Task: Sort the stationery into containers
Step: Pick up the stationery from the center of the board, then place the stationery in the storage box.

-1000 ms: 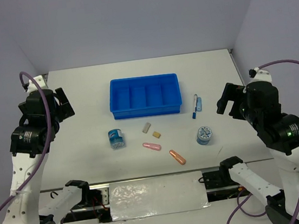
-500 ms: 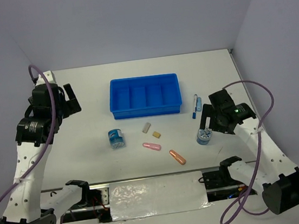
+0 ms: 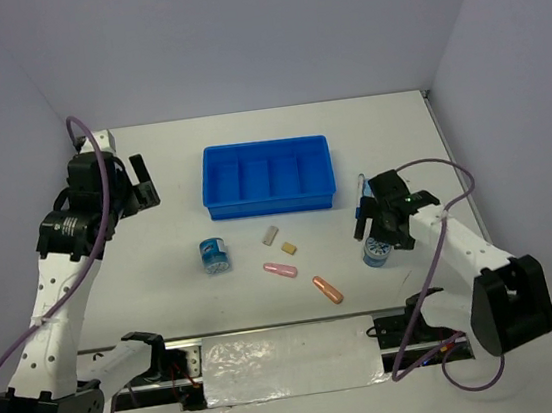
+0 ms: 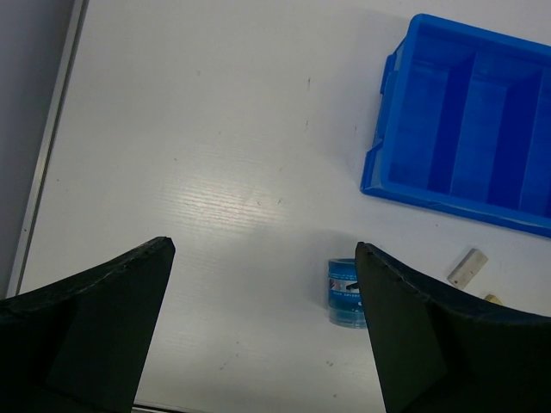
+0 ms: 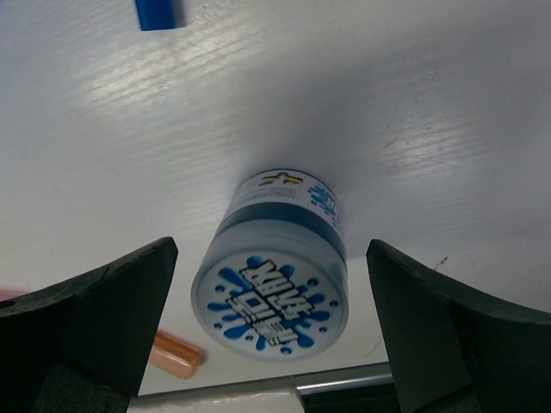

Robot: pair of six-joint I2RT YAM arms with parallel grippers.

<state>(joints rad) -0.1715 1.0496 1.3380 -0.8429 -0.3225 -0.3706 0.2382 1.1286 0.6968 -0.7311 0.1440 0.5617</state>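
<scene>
– Over on the table's right side, what's the R gripper up to?
– First pick of the sort, by the look of it. It hangs low over the tub, jaws as wide as they go, nothing held. Wrist view: tub sits btwn the two fingers, clear of both, no contact.
– Next move?
– Prob. drop a bit more, keep the tub centred and close on its round sides. Then lift and carry it to the tray. Tub fills a fair share of the gap, so margin's slim. An off-centre close could shove or tip it.
– How's the tub look?
– Short round drum, upright on its flat end. Pale top w/ blue splash print, darker blue band under it. Pen lies just beyond it, near the tray's R end.
– And the L gripper?
– Up high over the table's L side, jaws fully apart too, empty. Its cam looks down on the 2nd tub and the tray's corner.
– Rest of the stuff?
– All out on the table, near side of the tray, btwn the two tubs: grey eraser, tan eraser, pink capsule, orange capsule. All four tray compts look empty, so sorting hasn't begun.
</scene>
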